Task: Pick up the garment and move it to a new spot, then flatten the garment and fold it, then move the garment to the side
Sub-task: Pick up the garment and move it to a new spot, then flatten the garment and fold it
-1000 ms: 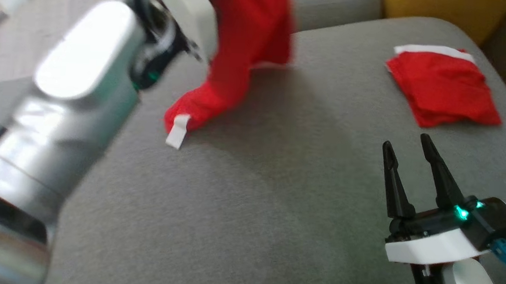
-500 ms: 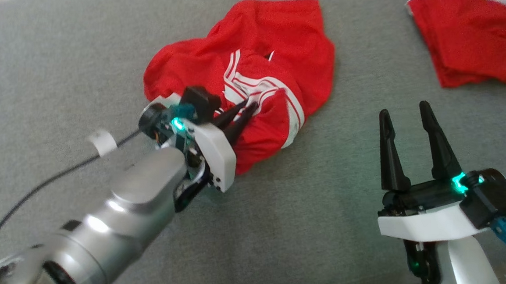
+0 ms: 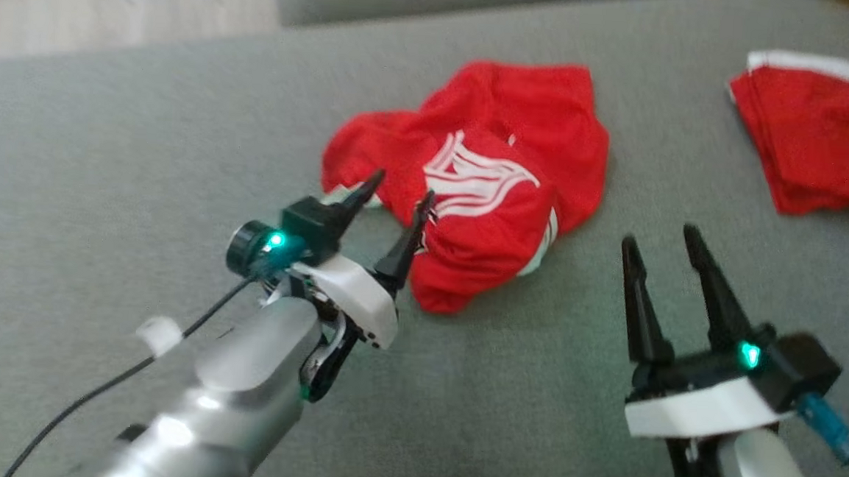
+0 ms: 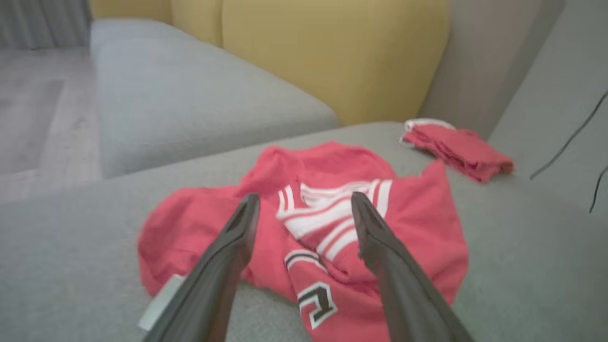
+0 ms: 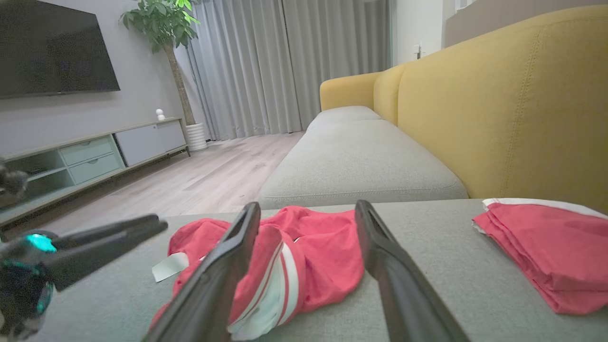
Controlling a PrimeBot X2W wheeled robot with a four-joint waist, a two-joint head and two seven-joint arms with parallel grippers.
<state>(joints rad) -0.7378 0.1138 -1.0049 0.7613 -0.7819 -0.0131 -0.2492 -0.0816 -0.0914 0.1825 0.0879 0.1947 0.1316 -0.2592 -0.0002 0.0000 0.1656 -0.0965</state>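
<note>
Left gripper has spread its jaws, dropping the red jersey crumpled; right gripper gapes too. Next pinch may grab 2 layers.

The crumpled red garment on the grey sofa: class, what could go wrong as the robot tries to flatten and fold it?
The garment lies bunched in overlapping layers; the open left gripper may pinch several at once, so it won't spread flat.
The folded red pile sits nearby on the right; spreading could disturb it.
The left arm's loose cable might snag cloth.
</note>
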